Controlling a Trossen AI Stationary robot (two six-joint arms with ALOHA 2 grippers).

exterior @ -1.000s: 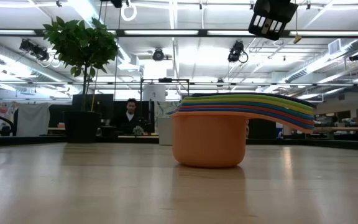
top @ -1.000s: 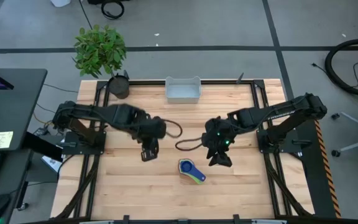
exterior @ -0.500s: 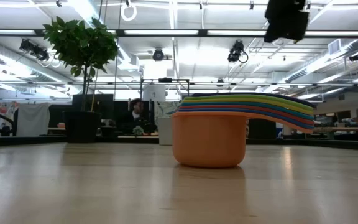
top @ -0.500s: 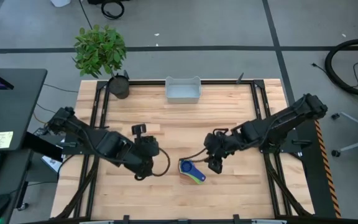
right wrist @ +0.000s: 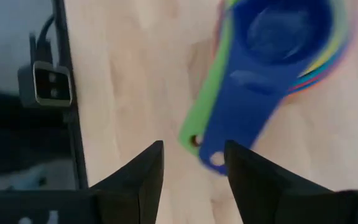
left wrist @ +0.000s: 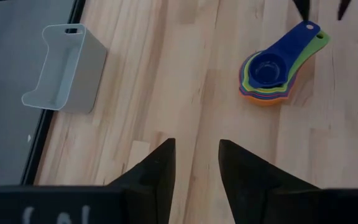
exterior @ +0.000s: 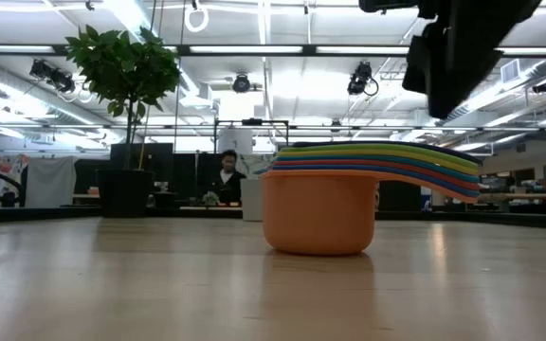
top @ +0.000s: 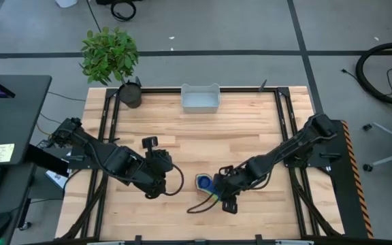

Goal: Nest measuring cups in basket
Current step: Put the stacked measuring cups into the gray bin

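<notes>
The measuring cups [top: 205, 184] sit nested in one stack on the table's near middle, blue on top, orange at the bottom [exterior: 318, 213], bottom cup's base on the wood. Their flat handles [right wrist: 229, 124] fan toward my right gripper [right wrist: 191, 149]. That gripper [top: 227, 198] hovers open just past the handle ends, above them in the low view [exterior: 467, 57]. My left gripper [top: 159, 177] waits open left of the stack [left wrist: 272, 70]. The pale basket [top: 200, 107] stands at the far edge.
A dark plant pot [top: 131, 94] with a leafy plant stands at the far left corner, beside the basket [left wrist: 64, 68]. Bare wood lies between the stack and the basket. A cable loops from the right gripper. A person [exterior: 226, 175] sits in the room beyond.
My right gripper has moved toward the near edge and leftward, dropping lower until it sits just beyond the cups' handle ends. My left gripper swung toward the near edge early on and has since held still. The stack has stayed put.
</notes>
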